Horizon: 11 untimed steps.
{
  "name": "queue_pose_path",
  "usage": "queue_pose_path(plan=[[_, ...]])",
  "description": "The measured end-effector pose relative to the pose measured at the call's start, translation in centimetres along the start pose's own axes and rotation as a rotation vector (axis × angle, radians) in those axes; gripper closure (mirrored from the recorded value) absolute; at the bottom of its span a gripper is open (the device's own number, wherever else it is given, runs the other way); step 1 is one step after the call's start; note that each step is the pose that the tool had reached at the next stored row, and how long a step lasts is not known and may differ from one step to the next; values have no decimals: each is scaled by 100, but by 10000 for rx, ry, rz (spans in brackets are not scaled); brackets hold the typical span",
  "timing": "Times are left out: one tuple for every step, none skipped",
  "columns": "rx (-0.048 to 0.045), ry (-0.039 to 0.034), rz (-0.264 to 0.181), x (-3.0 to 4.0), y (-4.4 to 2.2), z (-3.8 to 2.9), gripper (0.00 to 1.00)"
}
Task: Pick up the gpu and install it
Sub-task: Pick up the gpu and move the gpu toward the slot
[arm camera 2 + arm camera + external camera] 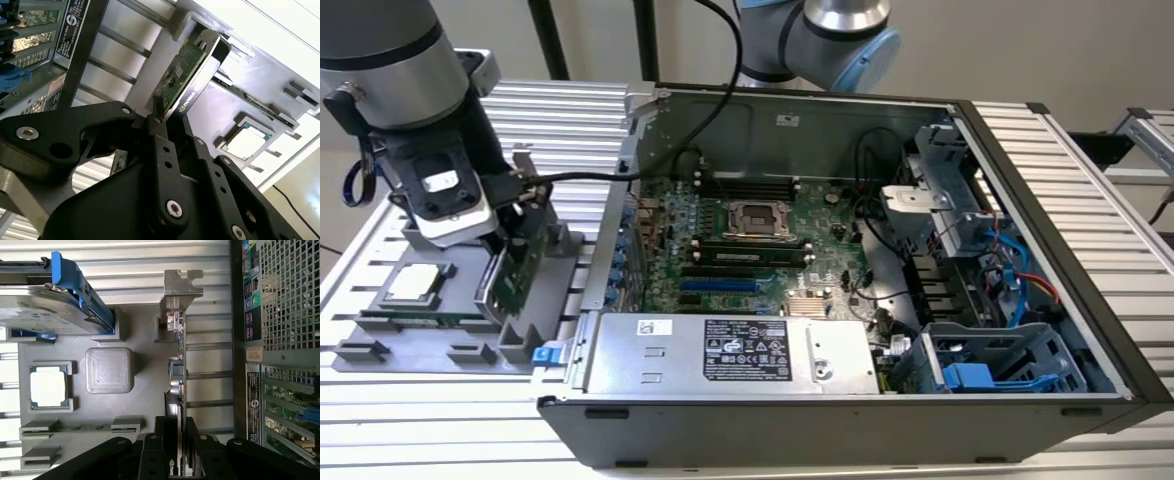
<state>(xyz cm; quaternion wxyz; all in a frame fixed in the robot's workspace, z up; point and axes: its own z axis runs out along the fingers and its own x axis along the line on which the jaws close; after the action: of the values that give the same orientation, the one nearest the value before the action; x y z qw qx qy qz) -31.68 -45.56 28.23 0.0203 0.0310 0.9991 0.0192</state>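
Observation:
The gpu (pixel 520 262) is a thin green card held on edge above the grey parts holder (pixel 414 352), at the exterior view's left, outside the computer case. Its silver bracket (pixel 180 287) sits at one end. My gripper (pixel 507 232) is right over the card. In both wrist views its black fingers (pixel 152 450) sit on either side of the gpu (pixel 179 367) and press against the board. The gpu (pixel 182 82) sticks out from between the fingers (pixel 160 150), lifted clear of the holder.
The open computer case (pixel 1041 180) lies beside the holder, with its motherboard (pixel 761 230) and power supply (pixel 734 352) exposed. A processor (pixel 414 283), a memory stick (pixel 414 320) and a silver hard drive with blue rails (pixel 50 305) rest on the holder.

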Motion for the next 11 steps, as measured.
queue_pose_path(plan=[[0, 0, 0, 0, 0, -7, 100], [-1, 0, 0, -1, 1, -13, 100], [0, 0, 0, -1, 1, -21, 100], [0, 0, 0, -1, 1, -29, 100], [0, 0, 0, -1, 1, -35, 100], [0, 0, 0, -2, 2, -44, 100], [0, 0, 0, -2, 2, -52, 100], [1, 1, 0, -2, 2, -60, 100], [0, 1, 0, -3, 3, -68, 100], [0, 1, 0, -3, 3, -78, 100], [1, 0, 0, -4, 4, -87, 100]])
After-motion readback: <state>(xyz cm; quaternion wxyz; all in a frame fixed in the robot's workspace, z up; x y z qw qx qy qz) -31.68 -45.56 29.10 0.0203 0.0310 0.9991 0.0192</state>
